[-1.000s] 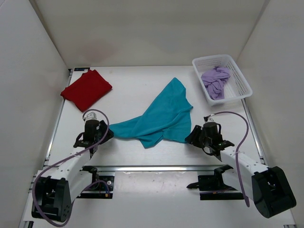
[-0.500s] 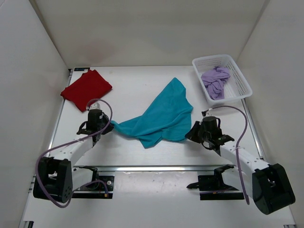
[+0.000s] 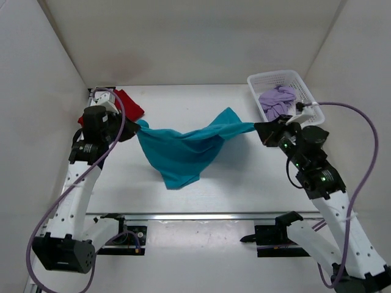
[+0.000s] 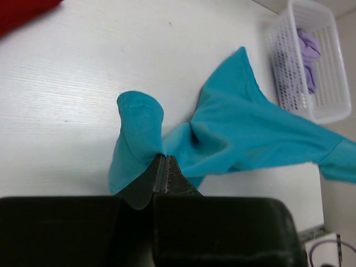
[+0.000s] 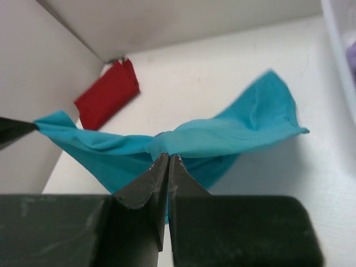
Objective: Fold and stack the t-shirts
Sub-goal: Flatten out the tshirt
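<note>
Above the middle of the worktop [image 3: 244,183], the teal-blue t-shirt [image 3: 180,155] hangs stretched between the two arms, its middle sagging low. The left jaws pinch its left end and the right jaws its right end, both pressed tight on the cloth. The dark red t-shirt [image 3: 130,102] lies folded at the far-left corner. The white mesh basket [image 3: 272,74] at far right holds the crumpled lavender t-shirt [image 3: 276,101].

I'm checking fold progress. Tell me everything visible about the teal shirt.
The teal shirt is soft, plain cloth, unfolded and creased, strung between the left gripper and right gripper, each shut on a pinched edge. Its middle sags in a loose drape toward the table; whether it touches there is unclear.
</note>
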You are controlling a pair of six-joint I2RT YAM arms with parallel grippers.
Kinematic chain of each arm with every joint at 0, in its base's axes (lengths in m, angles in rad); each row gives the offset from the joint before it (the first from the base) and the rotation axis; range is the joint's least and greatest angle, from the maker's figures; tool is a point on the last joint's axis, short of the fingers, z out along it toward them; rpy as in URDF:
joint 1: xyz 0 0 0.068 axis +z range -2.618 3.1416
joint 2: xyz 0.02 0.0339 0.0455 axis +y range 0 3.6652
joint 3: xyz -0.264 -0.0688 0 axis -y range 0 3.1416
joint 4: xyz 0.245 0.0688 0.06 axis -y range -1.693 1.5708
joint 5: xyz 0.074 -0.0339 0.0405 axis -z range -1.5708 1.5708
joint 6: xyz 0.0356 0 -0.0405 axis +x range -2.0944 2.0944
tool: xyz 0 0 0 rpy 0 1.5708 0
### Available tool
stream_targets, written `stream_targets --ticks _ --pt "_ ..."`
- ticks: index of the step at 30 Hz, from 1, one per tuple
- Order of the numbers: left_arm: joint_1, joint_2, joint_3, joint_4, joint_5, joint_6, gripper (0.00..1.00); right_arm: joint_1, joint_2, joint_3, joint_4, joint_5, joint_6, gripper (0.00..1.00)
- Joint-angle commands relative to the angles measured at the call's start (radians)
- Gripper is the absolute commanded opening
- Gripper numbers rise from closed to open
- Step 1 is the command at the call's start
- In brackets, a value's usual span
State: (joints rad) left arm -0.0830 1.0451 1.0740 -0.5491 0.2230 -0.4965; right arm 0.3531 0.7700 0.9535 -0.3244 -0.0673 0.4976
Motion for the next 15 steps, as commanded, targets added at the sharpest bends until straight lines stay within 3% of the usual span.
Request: stream_targets --ticks 1,5,9,12,15 --pt "-0.005 -0.062 0.023 -0.172 0.084 0.038 0.02 -0.002 -0.025 0.037 -0.061 0.046 -0.048 0.0" --pt "0.037 0.012 0.058 -0.106 0.108 0.009 0.01 -0.067 0.067 0.018 0.048 -0.038 -0.027 0.0" --pt "0.031 0.168 0.164 0.01 0.041 -0.042 0.01 -0.147 0.297 0.074 0.184 -0.152 0.009 0.0" --pt "0.035 0.359 0.387 -0.014 0.029 -0.066 0.0 -0.167 0.489 0.283 0.176 -0.199 0.002 0.0" --pt "0.029 0.534 0.741 -0.136 0.045 -0.076 0.0 -0.166 0.644 0.566 0.107 -0.239 -0.002 0.0"
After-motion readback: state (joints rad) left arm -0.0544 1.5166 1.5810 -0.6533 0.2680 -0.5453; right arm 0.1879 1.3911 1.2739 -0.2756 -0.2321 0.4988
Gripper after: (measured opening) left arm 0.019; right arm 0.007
